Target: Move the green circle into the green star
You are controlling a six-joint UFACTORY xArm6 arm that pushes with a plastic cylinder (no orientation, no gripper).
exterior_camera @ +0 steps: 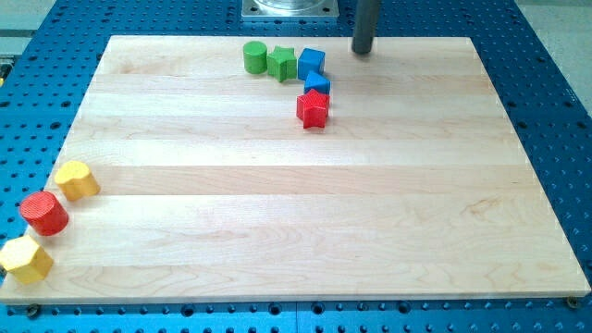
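Observation:
The green circle [254,56] stands near the view's top, left of centre, on the wooden board [296,222]. The green star [282,64] sits right beside it on its right, touching or almost touching. My tip [363,51] is at the board's top edge, well to the right of both green blocks, with the blue blocks between.
A blue cube [312,63] and a second blue block [317,83] sit right of the green star. A red star [314,109] lies just below them. At the view's lower left are a yellow block [77,179], a red cylinder [44,213] and another yellow block [26,260].

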